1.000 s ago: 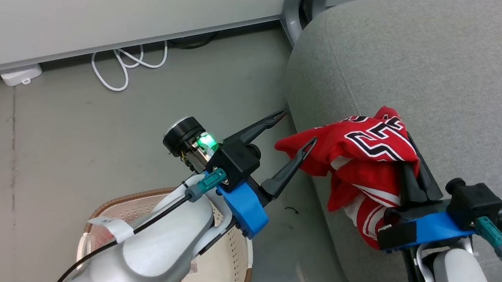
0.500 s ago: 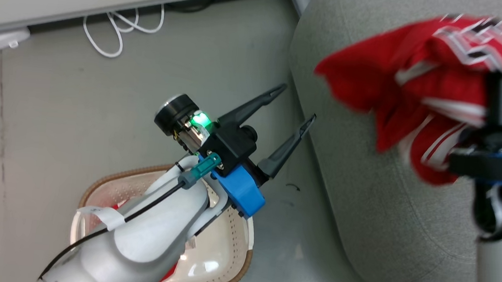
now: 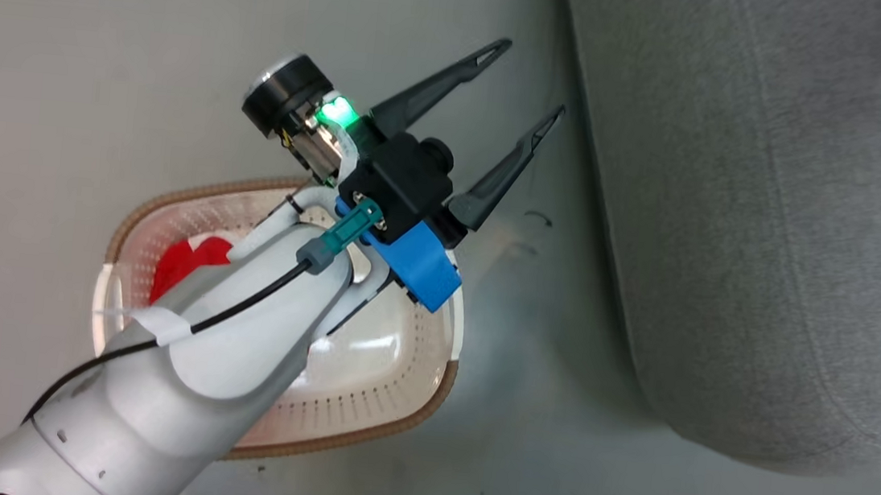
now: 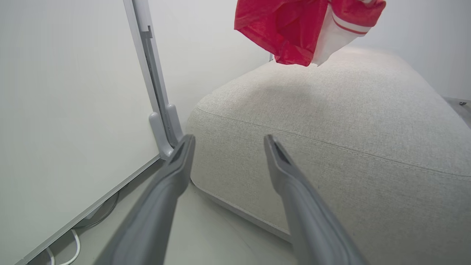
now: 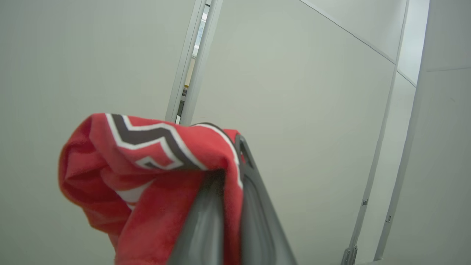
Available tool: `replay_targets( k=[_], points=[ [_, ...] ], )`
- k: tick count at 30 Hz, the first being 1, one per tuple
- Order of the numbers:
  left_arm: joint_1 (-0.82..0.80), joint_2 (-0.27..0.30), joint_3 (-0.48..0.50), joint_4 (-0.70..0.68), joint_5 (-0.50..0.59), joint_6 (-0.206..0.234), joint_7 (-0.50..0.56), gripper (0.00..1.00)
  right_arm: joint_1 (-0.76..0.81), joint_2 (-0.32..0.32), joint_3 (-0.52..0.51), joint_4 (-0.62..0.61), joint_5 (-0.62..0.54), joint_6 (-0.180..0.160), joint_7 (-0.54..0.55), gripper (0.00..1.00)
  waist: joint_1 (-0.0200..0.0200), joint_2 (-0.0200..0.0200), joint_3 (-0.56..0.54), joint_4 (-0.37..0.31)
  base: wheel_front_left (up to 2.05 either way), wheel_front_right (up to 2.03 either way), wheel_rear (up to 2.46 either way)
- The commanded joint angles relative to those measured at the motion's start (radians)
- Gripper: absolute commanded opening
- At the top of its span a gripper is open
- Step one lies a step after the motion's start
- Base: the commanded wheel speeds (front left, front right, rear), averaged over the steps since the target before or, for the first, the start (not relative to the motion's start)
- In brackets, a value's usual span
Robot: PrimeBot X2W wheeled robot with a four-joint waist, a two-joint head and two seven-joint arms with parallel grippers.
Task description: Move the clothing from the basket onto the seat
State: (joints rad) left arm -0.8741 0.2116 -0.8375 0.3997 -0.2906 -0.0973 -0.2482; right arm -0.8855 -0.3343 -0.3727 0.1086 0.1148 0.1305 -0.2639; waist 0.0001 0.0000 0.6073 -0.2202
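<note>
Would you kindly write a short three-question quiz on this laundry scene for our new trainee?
1. True or false: the left gripper is shut on a garment.
2. Pick one: the right gripper grips A) a blue towel, B) the red jersey, C) a white sock.
3. Short answer: what lies in the basket?
Key: 1 false; its jaws stand open and empty. 2 B; it hangs above the seat without touching it. 3 red fabric, partly hidden behind the left arm.
</note>
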Motion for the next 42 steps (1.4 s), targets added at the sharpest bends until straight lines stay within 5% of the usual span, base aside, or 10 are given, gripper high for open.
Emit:
replay_targets(
  k=[1, 11, 29, 31, 32, 42],
  points=[
    [-0.022, 0.006, 0.001, -0.006, 0.005, 0.003, 0.004, 1.0, -0.028, -0.018, -0.01, 0.01, 0.0, 0.0, -0.001, 0.0, -0.0001, 0.0, 0.065, 0.007, 0.0, 0.0, 0.0],
    [-0.081, 0.031, -0.003, -0.03, 0.027, 0.004, 0.018, 1.0, -0.14, -0.096, -0.061, 0.235, -0.024, 0.0, -0.001, 0.0, -0.0001, 0.0, 0.178, -0.003, 0.0, 0.0, 0.0],
    [-0.103, 0.018, -0.026, -0.014, 0.02, 0.008, 0.008, 1.0, -0.038, 0.007, -0.112, 0.542, -0.045, 0.0, -0.001, 0.0, -0.0001, 0.0, 0.19, 0.012, 0.0, 0.0, 0.0],
    [-0.104, 0.018, -0.028, -0.012, 0.017, 0.009, 0.007, 1.0, -0.035, 0.012, -0.114, 0.549, -0.04, 0.0, -0.001, 0.39, -0.0001, 0.0, 0.187, 0.012, 0.0, 0.0, 0.0],
    [-0.101, 0.019, -0.028, -0.011, 0.017, 0.01, 0.007, 1.0, -0.03, 0.016, -0.113, 0.55, -0.041, 0.0, -0.001, 1.0, -0.0001, 0.0, 0.183, 0.012, 0.0, 0.0, 0.0],
    [-0.044, 0.006, -0.024, 0.009, -0.009, 0.025, -0.01, 1.0, 0.143, 0.047, -0.059, 0.437, -0.007, 0.0, -0.001, 1.0, -0.0001, 0.0, 0.075, 0.013, 0.0, 0.0, 0.0]
  ],
)
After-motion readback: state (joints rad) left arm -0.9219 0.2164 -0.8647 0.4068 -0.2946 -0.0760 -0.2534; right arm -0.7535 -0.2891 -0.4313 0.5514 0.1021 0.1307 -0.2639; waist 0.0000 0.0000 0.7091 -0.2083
